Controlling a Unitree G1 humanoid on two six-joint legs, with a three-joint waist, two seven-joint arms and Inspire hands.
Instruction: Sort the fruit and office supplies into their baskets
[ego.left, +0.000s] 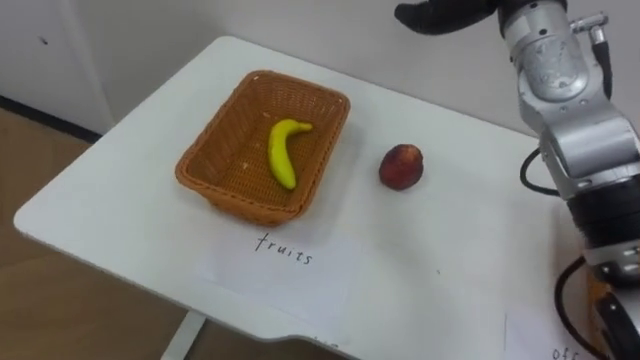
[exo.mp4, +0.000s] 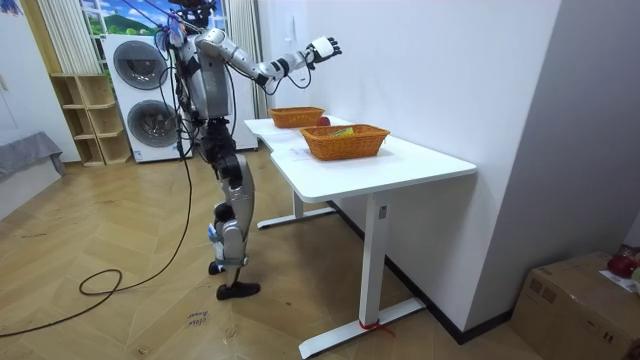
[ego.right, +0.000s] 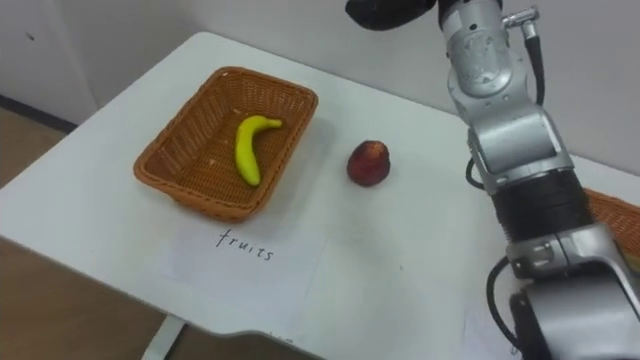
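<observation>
Fruit, item 1: round red fruit (ego.left: 401, 166), peach-like, loose on the white rectangular tabletop (ego.left: 470, 250). It lies at 3 o'clock from the fruit basket, near it but not touching. Not yet sorted.

Fruit, item 2: yellow curved banana (ego.left: 283, 150), lying inside the orange-brown woven wicker basket (ego.left: 215, 150), one end pointing to about 1 o'clock. Sorted.

Label: white paper sheet (ego.left: 285, 250) handwritten "fruits", flat on the table at 6 o'clock from that basket.

Second container: second wicker basket (ego.right: 618, 212), rim only, at 3 o'clock from the red fruit. Its contents cannot be told. A second paper sheet (ego.left: 545, 335) lies at 5 o'clock, its writing cut off.

Right hand (ego.left: 440, 14): held high over the table at roughly 12 o'clock from the red fruit and well apart from it. Its fingers are relaxed and spread and it is empty, as the room view shows most clearly.

Stance: the robot stands at the table's long edge on the room view's left, arm stretched out over the top.

Step in hand, as judged: with the banana in, the red fruit is the piece to fetch. The next move calls for lowering the right hand toward 6 o'clock onto the fruit from above and closing round it. The hand then carries it toward 9 o'clock, clears the rim and lets go. A round fruit may roll if nudged sideways.
</observation>
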